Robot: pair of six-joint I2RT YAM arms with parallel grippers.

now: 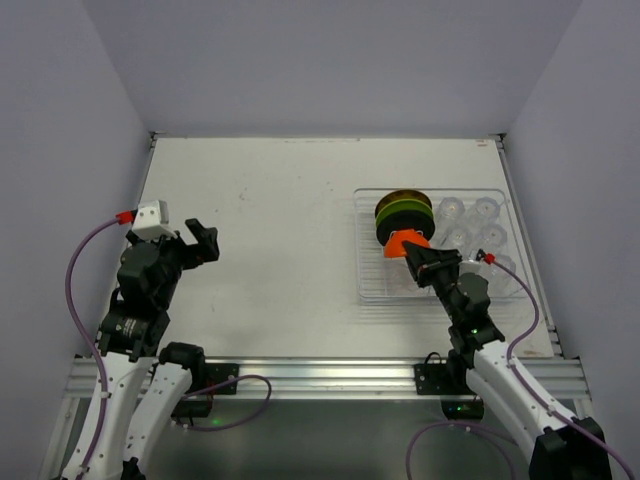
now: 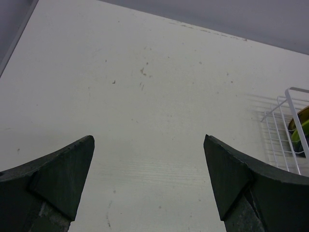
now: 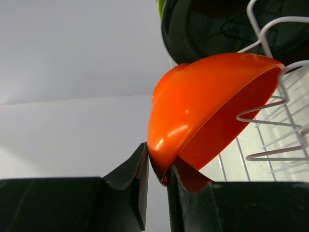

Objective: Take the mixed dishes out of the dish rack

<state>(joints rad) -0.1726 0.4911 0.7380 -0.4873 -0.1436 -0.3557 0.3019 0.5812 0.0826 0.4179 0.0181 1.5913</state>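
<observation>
1. Overhead first: dish rack (image 1: pixel 362 272) on the right half of the table (image 1: pixel 270 200). Holds three plates (image 1: pixel 403 212) on edge at its far left (yellow-brown, lime green, black), the orange-red bowl (image 1: pixel 403 243) just in front of them, and clear cups (image 1: pixel 470 222) in rows on its right side.
2. Same view: right gripper (image 1: pixel 418 256) inside the rack at the bowl's near edge, grip hard to read from up here. Left gripper (image 1: pixel 200 240) well apart, over bare table on the left.
3. Left wrist: fingers (image 2: pixel 58 179) spread as wide as they go, nothing between them. Catches only a corner of the rack's white wire dividers (image 2: pixel 280 130) and a sliver of lime green plate (image 2: pixel 300 133); bowl and cups out of frame.
4. Right wrist: settles the grip. Pinches the bowl's rim, one finger on the outer wall, the other inside, closed down to the rim's thickness. Bowl tilted, mouth towards the dividers, black plate (image 3: pixel 207 34) behind it. Cannot tell whether the bowl touches the rack floor.
</observation>
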